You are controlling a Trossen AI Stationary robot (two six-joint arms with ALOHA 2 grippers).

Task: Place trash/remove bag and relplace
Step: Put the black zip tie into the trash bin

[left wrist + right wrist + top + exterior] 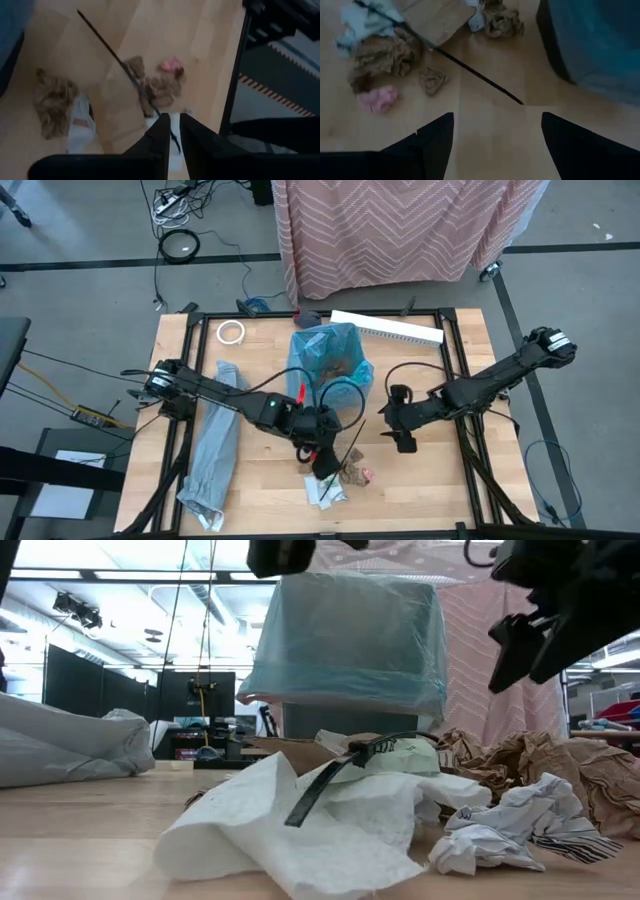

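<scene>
One blue bag (330, 352); perhaps five trash (340, 478) scraps. My left tool (172, 131) is hovering, barely parted; right tool (497, 131) spread. Only wrist and high views are showing a pink scrap (379, 98).

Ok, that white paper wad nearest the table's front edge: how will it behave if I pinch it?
The white paper wad looks loosely crumpled, so it will probably squash and feel very light. Its folds sit open, so a pinch may catch only one flap. A black strap lies across it and might drag along.

Wooden table (460, 500) bearing a tape roll (231, 332), white ridged strip (386, 327) and pale grey plastic bag (214, 450); striped pink cloth (400, 225) beyond.
</scene>
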